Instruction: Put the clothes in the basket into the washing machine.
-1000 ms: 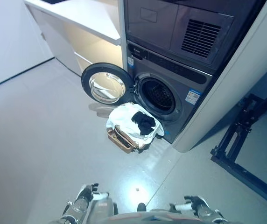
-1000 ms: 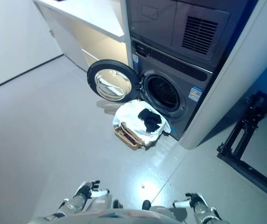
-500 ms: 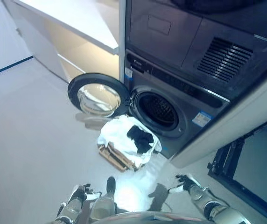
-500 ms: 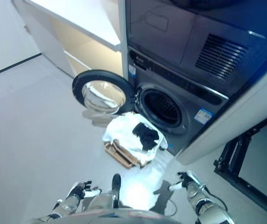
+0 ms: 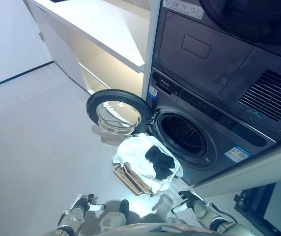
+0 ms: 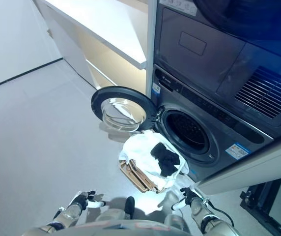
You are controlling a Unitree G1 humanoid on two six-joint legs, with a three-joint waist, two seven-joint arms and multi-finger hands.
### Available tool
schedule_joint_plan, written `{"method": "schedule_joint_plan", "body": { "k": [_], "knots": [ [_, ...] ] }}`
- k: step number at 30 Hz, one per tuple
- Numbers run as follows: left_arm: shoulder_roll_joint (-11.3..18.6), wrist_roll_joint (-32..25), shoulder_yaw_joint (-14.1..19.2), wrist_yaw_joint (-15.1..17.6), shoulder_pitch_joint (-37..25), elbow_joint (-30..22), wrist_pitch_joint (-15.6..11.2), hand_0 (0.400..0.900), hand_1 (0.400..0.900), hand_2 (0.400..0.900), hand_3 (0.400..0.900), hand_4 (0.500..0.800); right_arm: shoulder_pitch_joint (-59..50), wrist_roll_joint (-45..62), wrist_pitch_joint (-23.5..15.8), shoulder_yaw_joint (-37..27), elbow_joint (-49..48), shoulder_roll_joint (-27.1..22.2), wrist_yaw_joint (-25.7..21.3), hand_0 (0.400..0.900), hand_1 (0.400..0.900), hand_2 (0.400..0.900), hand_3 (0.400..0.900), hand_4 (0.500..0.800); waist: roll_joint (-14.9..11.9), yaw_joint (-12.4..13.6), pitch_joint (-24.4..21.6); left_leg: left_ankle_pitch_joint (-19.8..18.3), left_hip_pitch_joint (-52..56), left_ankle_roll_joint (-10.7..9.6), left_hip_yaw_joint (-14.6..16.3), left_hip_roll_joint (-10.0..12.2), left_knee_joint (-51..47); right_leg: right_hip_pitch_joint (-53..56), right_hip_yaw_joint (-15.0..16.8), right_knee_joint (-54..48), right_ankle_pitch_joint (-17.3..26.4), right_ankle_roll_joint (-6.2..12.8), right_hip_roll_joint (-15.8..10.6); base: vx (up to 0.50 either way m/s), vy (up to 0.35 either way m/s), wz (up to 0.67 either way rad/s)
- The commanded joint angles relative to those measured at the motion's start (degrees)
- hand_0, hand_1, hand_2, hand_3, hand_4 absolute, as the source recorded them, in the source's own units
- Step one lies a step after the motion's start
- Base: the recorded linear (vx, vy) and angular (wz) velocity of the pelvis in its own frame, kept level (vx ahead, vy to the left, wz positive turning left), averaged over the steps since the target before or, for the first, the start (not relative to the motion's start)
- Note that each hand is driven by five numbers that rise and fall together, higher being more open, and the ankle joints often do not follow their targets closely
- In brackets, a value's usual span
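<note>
A tan wicker basket [image 5: 129, 178] stands on the grey floor before the washing machine [image 5: 214, 132]. White cloth [image 5: 135, 153] fills it, with a black garment [image 5: 160, 162] on top. The machine's round door [image 5: 117, 111] hangs open to the left and the dark drum [image 5: 183, 133] shows. My left hand [image 5: 83, 203] is low at the bottom left, fingers loosely spread, holding nothing. My right hand [image 5: 188, 200] is at the bottom right, near the basket's right corner, fingers spread and empty. Both hands are apart from the basket.
A white counter [image 5: 101, 24] with a lit shelf runs at the back left. A second machine [image 5: 238, 44] is stacked above the washer. A black metal frame [image 5: 248, 209] stands at the right of the white cabinet side [image 5: 258, 164].
The camera has moved: the basket and washer now sit closer and further right in view. My right hand has moved, toward the basket's right corner. The basket and clothes lie as before.
</note>
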Motion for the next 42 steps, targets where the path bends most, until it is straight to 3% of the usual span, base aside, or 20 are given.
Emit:
{"method": "schedule_joint_plan", "body": {
  "k": [1,2,4,5,6,8,11,12,14,15,16,17,18,25,34,42],
  "knots": [
    [3.9,-0.2,0.8,0.6,0.2,1.4,-1.0,0.9,0.9,0.9,0.9,0.8,-4.2,0.0,-0.2,1.5,-1.5,-6.4,-1.1,0.9,0.9,0.9,0.9,0.8,-3.2,0.3,-1.0,-1.2,-2.5,-3.4,-1.4,-2.4,0.4,-3.7,-2.3,-13.3,12.5,-1.25,-3.3,0.2,-0.202,0.47],
    [4.2,-0.3,0.8,0.5,0.0,1.3,-1.2,0.9,0.9,0.9,0.9,0.8,-6.4,0.0,-0.3,2.0,-1.9,-6.9,-1.2,0.9,0.9,0.9,0.9,0.8,-4.3,0.3,-0.2,-2.4,-1.9,-4.1,-1.8,-3.0,0.5,-5.2,-3.1,-22.0,14.1,0.03,-4.4,0.25,-0.261,0.57],
    [4.2,-0.4,1.3,0.7,-0.2,1.1,-1.3,0.9,0.9,0.9,0.9,0.8,-8.1,-0.8,-0.2,2.8,-2.2,-7.3,-1.5,0.9,0.9,0.9,0.9,0.8,-5.0,0.3,0.8,-4.0,-1.5,-5.0,-2.4,-3.6,1.7,-5.1,-4.3,-29.6,15.7,1.05,-5.1,0.19,-0.224,0.54],
    [4.3,-0.6,1.8,0.9,-0.4,0.9,-1.4,0.9,0.9,0.9,0.9,0.8,-8.3,-1.2,-0.3,3.1,-2.7,-7.4,-1.9,0.9,0.9,0.9,0.9,0.8,-5.3,0.2,1.6,-4.7,-1.8,-5.5,-3.5,-4.0,3.3,-3.7,-2.9,-31.1,15.7,1.09,-4.6,0.13,-0.195,0.71],
    [4.3,-0.7,1.9,1.1,-0.8,0.9,-1.4,0.9,0.9,0.9,0.9,0.8,-8.6,-1.5,-0.3,3.3,-2.5,-7.4,-2.0,0.9,0.9,0.9,0.9,0.8,-5.6,0.3,1.6,-5.2,-2.5,-5.8,-4.3,-4.4,4.3,-3.2,-1.5,-31.2,15.0,1.08,-4.0,0.08,-0.169,0.67],
    [4.3,-1.1,2.2,1.4,-0.8,0.7,-1.5,0.9,0.9,0.9,0.9,0.8,-9.0,-1.9,-0.2,3.5,-2.4,-7.4,-2.3,0.9,0.9,0.9,0.9,0.8,-5.7,0.7,1.7,-5.0,-3.7,-6.0,-4.6,-4.5,4.9,-3.7,-2.5,-30.2,14.5,0.76,-4.6,0.03,-0.135,0.52],
    [4.4,-2.1,1.9,1.9,-1.5,0.4,-1.8,0.9,0.9,0.9,0.9,0.8,-11.4,-2.0,-0.4,4.1,-2.7,-8.3,-2.8,0.9,0.9,0.9,0.9,0.8,-4.8,0.9,2.8,-4.6,-6.9,-7.3,-7.3,-4.0,6.2,-5.4,-5.0,-27.2,12.4,-0.1,-5.3,-0.02,-0.185,0.77],
    [5.0,-2.9,1.2,2.1,-2.6,-0.7,-2.0,0.9,0.9,0.9,0.9,0.8,-12.6,-1.3,-0.8,4.3,-3.8,-8.8,-3.3,0.9,0.9,0.9,0.9,0.8,-4.5,1.0,3.8,-4.3,-9.8,-8.6,-8.7,-2.9,7.6,-5.8,-7.2,-25.9,10.5,-0.66,-5.4,-0.04,-0.233,0.96],
    [5.2,-3.3,1.1,2.2,-2.8,-1.3,-2.2,0.9,0.9,0.9,0.9,0.8,-13.0,-1.0,-0.8,4.2,-4.1,-9.1,-3.8,0.9,0.9,0.9,0.9,0.8,-4.4,0.8,3.9,-3.7,-11.1,-8.9,-9.3,-2.6,7.8,-6.0,-8.6,-25.9,10.3,-0.7,-5.7,-0.05,-0.218,0.9],
    [5.3,-3.8,0.1,2.6,-3.9,-2.0,-2.2,0.9,0.9,0.9,0.9,0.8,-13.5,-0.1,-1.0,4.1,-4.9,-9.6,-4.3,0.9,0.9,0.9,0.9,0.8,-4.2,0.0,4.9,-2.3,-14.0,-9.9,-5.4,-0.3,8.7,-5.6,-11.9,-25.7,9.5,-0.6,-6.6,-0.08,-0.255,1.14],
    [5.3,-4.1,-0.2,2.9,-4.6,-2.3,-2.0,0.9,0.9,0.9,0.9,0.8,-14.2,0.4,-1.0,4.1,-5.2,-9.8,-4.5,0.9,0.9,0.9,0.9,0.8,-3.9,-0.5,5.3,-1.1,-15.7,-9.7,-2.1,0.9,9.0,-5.7,-13.1,-25.5,9.2,-0.5,-6.8,-0.07,-0.192,0.95],
    [5.3,-4.1,-0.2,2.9,-4.6,-2.3,-2.0,0.9,0.9,0.9,0.9,0.8,-14.2,0.4,-1.0,4.1,-5.2,-9.8,-4.5,0.9,0.9,0.9,0.9,0.8,-3.9,-0.5,5.3,-1.2,-15.8,-9.7,-2.1,0.9,9.1,-5.8,-13.1,-25.5,9.2,-0.5,-6.8,-0.04,-0.107,0.38],
    [5.4,-3.8,-0.3,3.3,-5.3,-2.4,-1.6,0.9,0.9,0.9,0.9,0.8,-15.4,0.9,-0.7,4.6,-5.6,-10.1,-4.5,0.9,0.9,0.9,0.9,0.8,-3.1,-0.8,5.9,0.9,-17.3,-8.9,3.7,3.1,8.3,-6.3,-14.5,-24.9,8.6,-0.65,-6.3,0.0,-0.061,0.12],
    [6.7,-5.4,-0.6,4.5,-6.4,-2.9,-2.2,0.9,0.9,0.9,0.9,0.8,-21.8,0.9,-0.8,7.3,-5.6,-10.4,-6.1,0.9,0.9,0.9,0.9,0.8,-2.6,1.4,7.3,3.0,-20.7,-8.5,3.8,3.8,5.1,-12.9,-13.4,-22.2,7.2,-1.33,-5.2,-0.02,-0.041,-0.15],
    [7.8,-10.1,-1.3,8.3,-10.0,-5.3,-3.7,0.9,0.9,0.9,0.9,0.8,-33.4,-0.4,-0.5,9.9,-3.7,-16.2,-10.6,0.9,0.9,0.9,0.9,0.8,-2.9,3.3,11.5,2.4,-29.6,-9.3,1.8,3.1,8.1,-21.1,-12.1,-18.7,5.4,-0.81,-5.5,0.02,-0.031,0.03],
    [8.0,-15.2,-3.9,12.1,-14.7,-12.4,-5.8,0.9,0.9,0.9,0.9,0.8,-42.8,-0.2,0.3,10.7,-0.7,-20.0,-14.5,0.9,0.9,0.9,0.9,0.8,-2.2,4.1,14.7,0.2,-42.0,-9.8,0.1,1.1,17.7,-31.7,-11.3,-7.6,2.0,-1.34,-7.6,-0.02,-0.017,0.14]
  ]
}}
